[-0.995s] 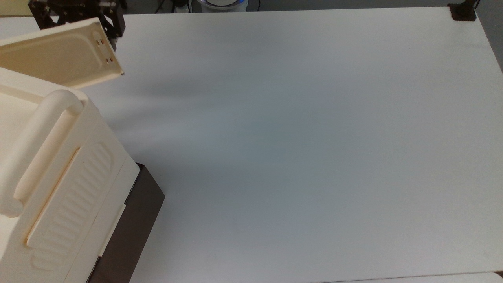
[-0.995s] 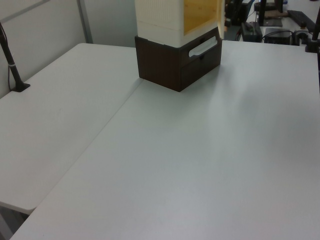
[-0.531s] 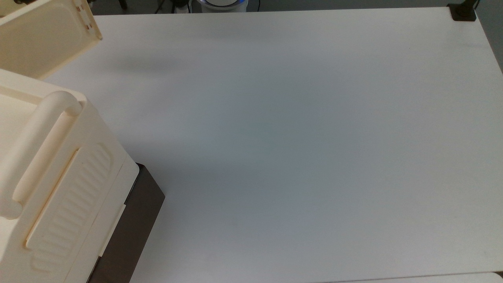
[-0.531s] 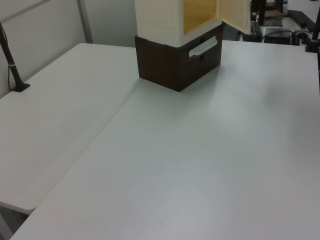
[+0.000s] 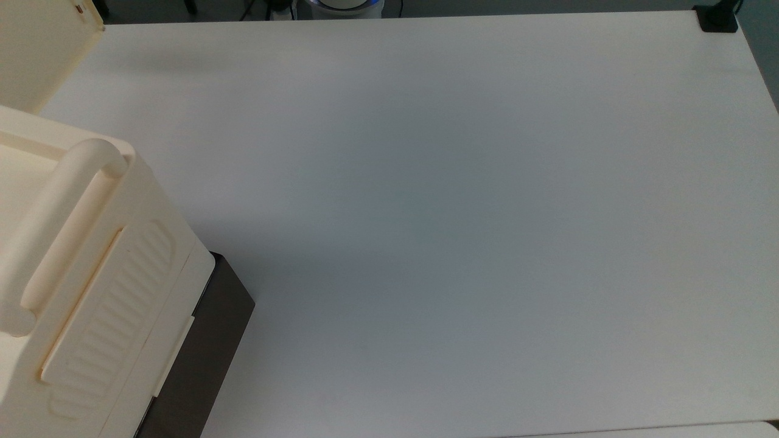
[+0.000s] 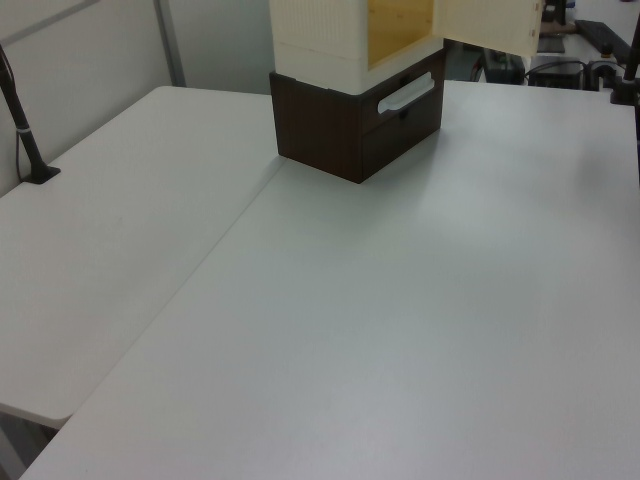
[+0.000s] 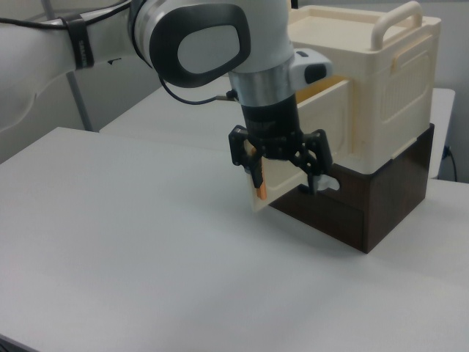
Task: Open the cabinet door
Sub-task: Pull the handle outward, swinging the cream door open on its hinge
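The cabinet door [image 7: 322, 121] is a flat cream panel swung wide out from the cream cabinet [image 7: 388, 88]. Its free edge [image 7: 259, 192] shows a tan strip. My gripper [image 7: 283, 183] hangs in front of the door's free end, pointing down, open. One of its fingers [image 7: 251, 170] sits right at the tan edge and the other [image 7: 314, 174] is in front of the door's face. In the top view the door [image 5: 36, 48] reaches into the upper left corner. In the left view the door [image 6: 490, 25] stands open beside the yellow inside [image 6: 400, 25] of the cabinet.
The cabinet stands on a dark brown base [image 7: 366, 205] with a white handle [image 6: 405, 95]. It has a ribbed side panel [image 5: 103, 316] and a top carry handle [image 5: 55, 225]. A wide white table [image 5: 456, 213] spreads around it. A black clamp [image 5: 717, 17] sits at the far corner.
The door has swung further open, toward the top view's upper left and the left view's right. My gripper has gone out of the top view with it.
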{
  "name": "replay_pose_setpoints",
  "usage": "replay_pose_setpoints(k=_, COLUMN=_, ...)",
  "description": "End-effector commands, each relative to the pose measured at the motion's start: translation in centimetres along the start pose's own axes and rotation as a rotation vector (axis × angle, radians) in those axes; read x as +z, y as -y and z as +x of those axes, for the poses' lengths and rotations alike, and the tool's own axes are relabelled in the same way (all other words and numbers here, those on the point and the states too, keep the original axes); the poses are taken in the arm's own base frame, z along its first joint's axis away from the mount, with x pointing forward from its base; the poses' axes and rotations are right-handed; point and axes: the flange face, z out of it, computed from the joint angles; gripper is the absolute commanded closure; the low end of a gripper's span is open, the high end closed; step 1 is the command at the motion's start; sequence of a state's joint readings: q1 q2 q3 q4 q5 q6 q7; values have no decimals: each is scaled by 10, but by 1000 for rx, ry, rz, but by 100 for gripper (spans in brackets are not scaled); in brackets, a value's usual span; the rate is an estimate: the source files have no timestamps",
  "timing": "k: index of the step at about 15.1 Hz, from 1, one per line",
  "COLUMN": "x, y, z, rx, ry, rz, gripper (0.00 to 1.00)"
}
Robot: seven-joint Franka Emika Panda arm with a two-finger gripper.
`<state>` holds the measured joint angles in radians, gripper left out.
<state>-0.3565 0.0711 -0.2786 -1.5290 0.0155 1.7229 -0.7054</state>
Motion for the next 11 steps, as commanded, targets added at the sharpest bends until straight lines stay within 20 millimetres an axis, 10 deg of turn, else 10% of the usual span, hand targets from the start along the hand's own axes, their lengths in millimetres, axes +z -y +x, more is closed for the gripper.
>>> replay_pose_setpoints(k=1, x=-42, y=-12, z=-24, rx=40, ry=-88, rz=-29, gripper=0)
replay_pose_setpoints(k=6, x=-113, y=-1, z=-58, rx=206, ry=-307, rz=75, gripper=0)
replay_pose_setpoints(k=11, x=-139, y=98, z=-13, rx=313, ry=-285, rz=212, gripper=0)
